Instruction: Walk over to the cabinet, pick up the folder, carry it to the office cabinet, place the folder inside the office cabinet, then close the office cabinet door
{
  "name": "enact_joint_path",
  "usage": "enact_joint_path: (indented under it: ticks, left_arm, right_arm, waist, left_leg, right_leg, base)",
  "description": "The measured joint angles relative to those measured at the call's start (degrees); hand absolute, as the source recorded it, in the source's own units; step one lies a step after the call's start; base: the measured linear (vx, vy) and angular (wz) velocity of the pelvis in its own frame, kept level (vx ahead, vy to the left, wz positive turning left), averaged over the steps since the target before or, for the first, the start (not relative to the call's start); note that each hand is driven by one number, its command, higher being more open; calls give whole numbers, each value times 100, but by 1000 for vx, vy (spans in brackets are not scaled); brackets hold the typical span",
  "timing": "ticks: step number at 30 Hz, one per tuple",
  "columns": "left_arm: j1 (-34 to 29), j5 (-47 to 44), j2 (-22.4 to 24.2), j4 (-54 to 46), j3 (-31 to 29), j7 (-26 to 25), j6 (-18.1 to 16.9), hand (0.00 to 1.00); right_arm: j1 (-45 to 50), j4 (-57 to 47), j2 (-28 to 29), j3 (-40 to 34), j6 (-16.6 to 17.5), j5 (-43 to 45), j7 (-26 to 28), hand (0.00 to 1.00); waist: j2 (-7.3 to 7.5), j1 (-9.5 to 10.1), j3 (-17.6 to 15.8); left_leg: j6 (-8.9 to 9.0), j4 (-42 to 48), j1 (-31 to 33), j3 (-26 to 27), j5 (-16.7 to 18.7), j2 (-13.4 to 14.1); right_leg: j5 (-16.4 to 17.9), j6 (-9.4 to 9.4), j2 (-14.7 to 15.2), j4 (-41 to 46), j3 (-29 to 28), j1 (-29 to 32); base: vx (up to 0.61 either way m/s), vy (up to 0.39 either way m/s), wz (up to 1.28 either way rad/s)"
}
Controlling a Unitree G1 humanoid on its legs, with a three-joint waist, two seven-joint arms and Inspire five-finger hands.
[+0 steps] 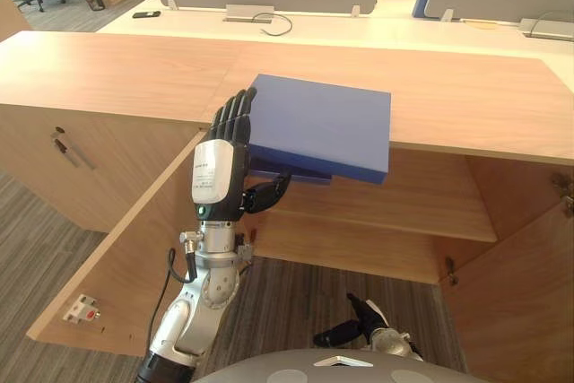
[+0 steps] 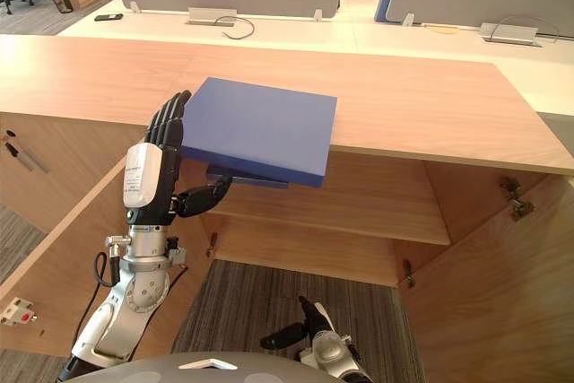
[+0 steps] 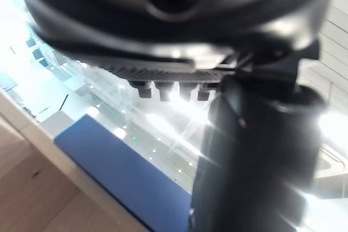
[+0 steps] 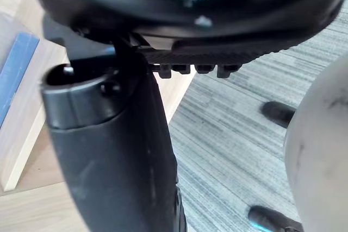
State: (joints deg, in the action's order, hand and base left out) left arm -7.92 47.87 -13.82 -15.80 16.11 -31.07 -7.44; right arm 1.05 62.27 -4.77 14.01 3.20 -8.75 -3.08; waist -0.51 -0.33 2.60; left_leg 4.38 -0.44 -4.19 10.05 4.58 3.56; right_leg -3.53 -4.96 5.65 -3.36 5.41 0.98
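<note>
The blue folder [image 1: 323, 127] is not in my grip, its left edge beside my open left hand [image 1: 220, 172]. It sits across the front lip of the office cabinet [image 1: 466, 105] top, above the open compartment. I judge this to be the placing step. Next I must lower the folder and slide it level onto the shelf [image 1: 404, 204]. My right hand [image 1: 368, 325] hangs low, open and empty.
</note>
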Motion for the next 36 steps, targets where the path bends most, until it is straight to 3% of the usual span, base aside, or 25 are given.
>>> enact_joint_path:
  ticks: [7, 13, 19, 27, 28, 36]
  left_arm:
    - [504, 3, -231, 237, 192, 7, 25, 100]
    - [868, 233, -323, 940, 440, 61, 135, 100]
    - [980, 234, -373, 1240, 518, 157, 155, 100]
    - [1089, 467, -456, 1439, 597, 253, 130, 100]
    - [1159, 477, -478, 1518, 620, 260, 128, 0]
    - [2179, 783, -626, 2302, 612, 130, 315, 0]
  right_arm:
    - [45, 0, -24, -43, -2, -3, 21, 100]
    - [37, -32, -22, -112, 4, -1, 34, 100]
    - [40, -66, -20, -220, 5, 1, 32, 100]
    - [37, -72, -23, -229, 6, 0, 33, 100]
    - [37, -71, -23, -230, 6, 0, 33, 100]
    - [42, -68, -26, -286, 13, 0, 38, 100]
  waist:
    - [55, -31, 39]
    - [52, -179, 42]
    - [51, -288, 42]
    - [58, -295, 46]
    - [58, -295, 46]
    - [86, -335, 44]
  left_leg:
    - [-34, -60, -41, 59, 24, -40]
    - [-69, 50, -40, 173, 109, -80]
    - [-62, 83, -37, 230, 121, -89]
    - [-57, 11, -67, 325, 135, -105]
    - [-59, 5, -89, 328, 142, -106]
    - [-58, -79, -256, 383, 166, -111]
  right_leg:
    - [-30, -28, 21, -69, -30, -17]
    - [-96, -37, 65, -70, -128, 2]
    - [-89, -26, 68, -70, -168, 29]
    - [-66, 37, 30, -99, -239, 66]
    - [-64, 43, 25, -105, -237, 43]
    - [-28, 101, 25, -113, -240, -58]
  base:
    - [13, 7, -3]
    - [-37, 20, -10]
    - [-45, -5, -6]
    - [-8, -5, -6]
    - [0, 0, 0]
    - [-9, -4, -3]
